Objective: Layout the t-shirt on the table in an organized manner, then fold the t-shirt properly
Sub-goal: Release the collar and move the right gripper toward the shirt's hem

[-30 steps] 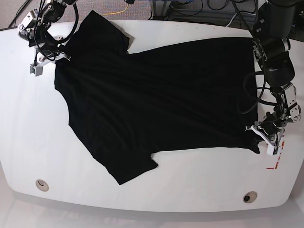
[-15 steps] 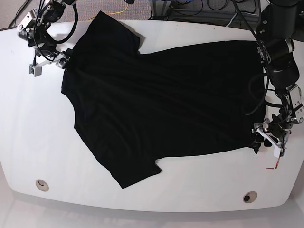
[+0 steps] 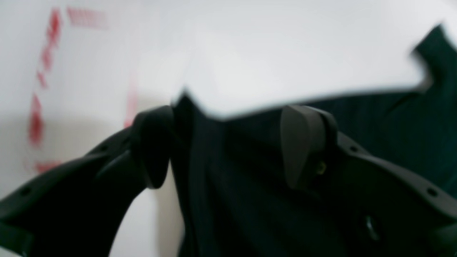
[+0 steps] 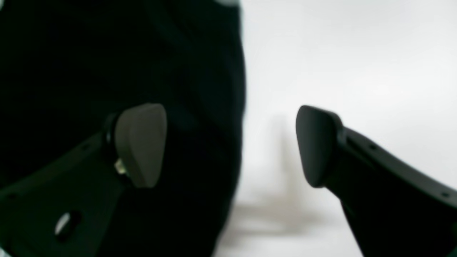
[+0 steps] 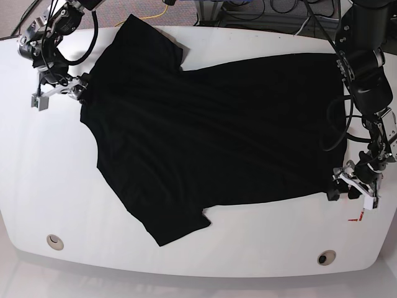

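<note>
- The t-shirt (image 5: 211,130) is lying spread out flat on the table (image 5: 186,261), and it is covering most of the middle of the white top.
- In the base view one sleeve is pointing to the far edge of the table and the other sleeve is pointing to the near edge, towards the left grommet hole (image 5: 54,241).
- The straight bottom hem is lying at the right side of this view, close to my left gripper (image 5: 353,189).
- My left gripper is standing with its jaws partly open; in the left wrist view the corner of the hem is lying between my two fingers (image 3: 303,142), but they are not pressing it.
- Both left pads are well above the cloth.
- The red tape mark (image 5: 356,218) is lying on the table just beside this gripper, on the near side.
- My right gripper (image 5: 59,93) is at the far left of the base view, beside the shoulder part of the t-shirt.
- Its jaws are spread wide and are gripping nothing; in the right wrist view one finger (image 4: 141,142) is over the black cloth and the other one is over the bare white table.
- A second grommet hole (image 5: 325,256) is showing near the right near edge.
</note>
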Action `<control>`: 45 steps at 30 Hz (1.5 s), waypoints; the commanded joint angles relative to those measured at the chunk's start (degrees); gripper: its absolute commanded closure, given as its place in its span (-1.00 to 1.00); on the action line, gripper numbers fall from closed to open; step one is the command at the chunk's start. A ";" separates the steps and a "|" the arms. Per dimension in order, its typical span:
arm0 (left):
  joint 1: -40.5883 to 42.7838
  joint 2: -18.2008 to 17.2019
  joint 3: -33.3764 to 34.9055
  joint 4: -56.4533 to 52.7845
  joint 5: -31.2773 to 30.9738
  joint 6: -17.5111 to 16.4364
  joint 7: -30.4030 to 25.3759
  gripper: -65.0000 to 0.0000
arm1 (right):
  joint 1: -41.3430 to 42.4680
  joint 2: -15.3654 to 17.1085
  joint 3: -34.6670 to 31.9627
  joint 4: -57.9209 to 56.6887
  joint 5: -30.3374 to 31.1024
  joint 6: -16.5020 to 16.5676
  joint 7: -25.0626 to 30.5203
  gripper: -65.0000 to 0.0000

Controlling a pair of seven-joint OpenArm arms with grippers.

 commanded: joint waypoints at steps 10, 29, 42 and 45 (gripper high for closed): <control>4.57 -1.21 -0.22 18.85 -3.39 -0.28 3.64 -0.35 | 9.28 6.21 -9.64 1.92 1.04 0.23 0.77 -0.68; 39.29 2.84 -0.22 62.90 -3.30 -0.28 9.01 0.08 | 31.44 11.13 -29.95 -23.92 1.04 0.32 9.56 0.31; 48.53 4.68 -2.16 63.78 -3.12 -0.28 9.53 1.00 | 41.20 11.66 -43.48 -44.14 1.13 0.58 21.69 0.80; 50.11 5.21 -2.33 63.78 -3.03 -0.28 9.53 1.00 | 42.95 11.57 -46.30 -48.01 1.13 0.58 24.68 0.80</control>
